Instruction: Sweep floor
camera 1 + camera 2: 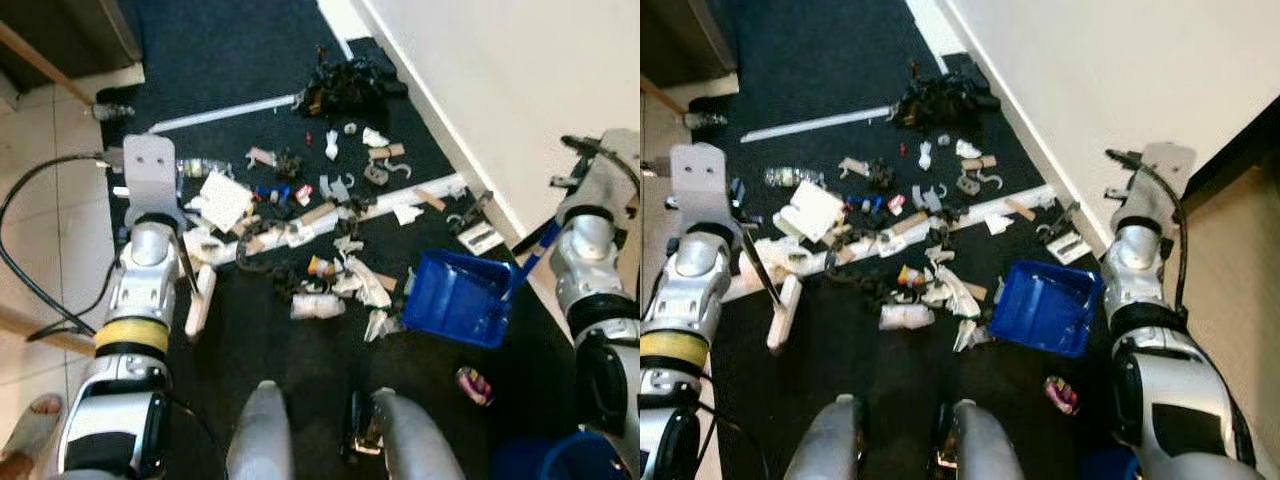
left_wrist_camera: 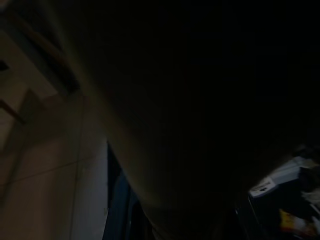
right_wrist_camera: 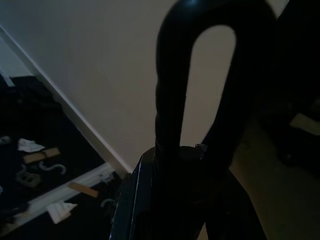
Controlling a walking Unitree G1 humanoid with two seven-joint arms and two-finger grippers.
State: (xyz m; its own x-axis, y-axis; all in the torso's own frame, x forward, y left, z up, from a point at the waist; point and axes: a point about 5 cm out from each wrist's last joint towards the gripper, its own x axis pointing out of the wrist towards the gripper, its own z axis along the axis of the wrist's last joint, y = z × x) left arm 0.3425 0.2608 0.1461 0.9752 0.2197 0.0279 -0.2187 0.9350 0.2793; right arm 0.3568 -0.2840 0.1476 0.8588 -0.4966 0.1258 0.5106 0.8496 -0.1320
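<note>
Much litter still on the dark carpet, dustpan set beside it

Scattered litter [image 1: 320,250] lies across the carpet [image 1: 230,60]: paper scraps, cardboard bits, white strips, a crushed bottle [image 1: 205,168] and a black tangle [image 1: 350,85] near the wall [image 1: 500,80]. A blue dustpan [image 1: 455,298] rests on the carpet at the right edge of the mess, open side toward the scraps, its blue handle rising to the right arm. In the right wrist view the right gripper [image 3: 200,150] has its jaws pressed together around that dark handle [image 3: 135,200]. A small colourful wrapper [image 1: 474,385] lies just near the dustpan, apart from the main pile. The left arm [image 1: 140,290] reaches over the left side of the litter, beside tiled floor [image 1: 50,220] and a black cable [image 1: 30,260]. A white stick-like piece [image 1: 200,300] sits just right of that arm; the left wrist view is too dark, so I cannot tell how the left jaws stand. A blue bin rim [image 1: 560,460] shows at the lower right. A sandalled foot [image 1: 30,430] stands on the tiles.
</note>
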